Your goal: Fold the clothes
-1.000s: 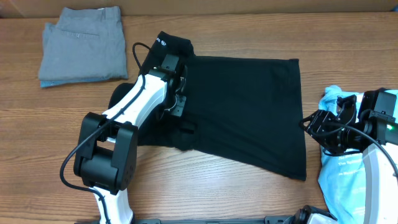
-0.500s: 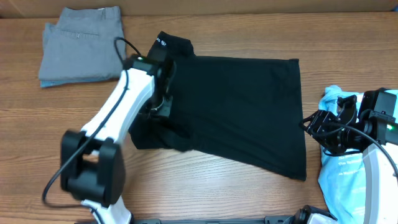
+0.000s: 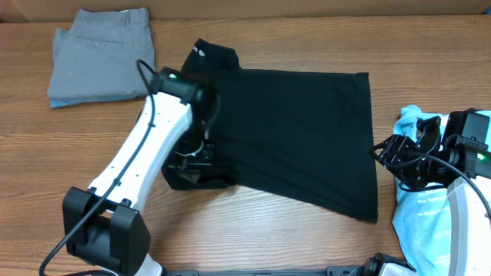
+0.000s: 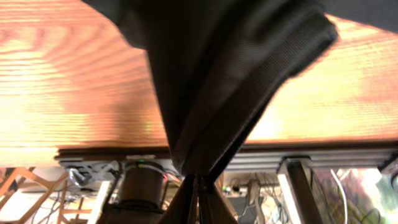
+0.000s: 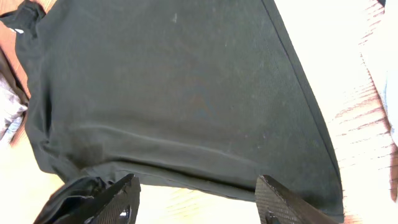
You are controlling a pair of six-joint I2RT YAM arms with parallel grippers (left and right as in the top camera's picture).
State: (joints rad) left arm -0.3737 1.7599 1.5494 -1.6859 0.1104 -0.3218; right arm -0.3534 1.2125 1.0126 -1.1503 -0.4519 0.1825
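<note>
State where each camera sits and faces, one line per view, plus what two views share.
Overhead: above the table, looking straight down on the black shirt; left arm and right arm show.
Left wrist: on the left arm, facing along shut jaws pinching the shirt.
Right wrist: on the right arm, facing across the shirt; open jaws show.
Shared: overhead and right wrist both show the far sleeve.

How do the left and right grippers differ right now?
The left gripper is shut, pinching a fold of the black shirt; the right gripper is open and holds nothing. The left gripper is at the shirt's near-left corner, while the right gripper hangs off its right edge, by the light blue tee. Both wrist cameras see the same shirt.
</note>
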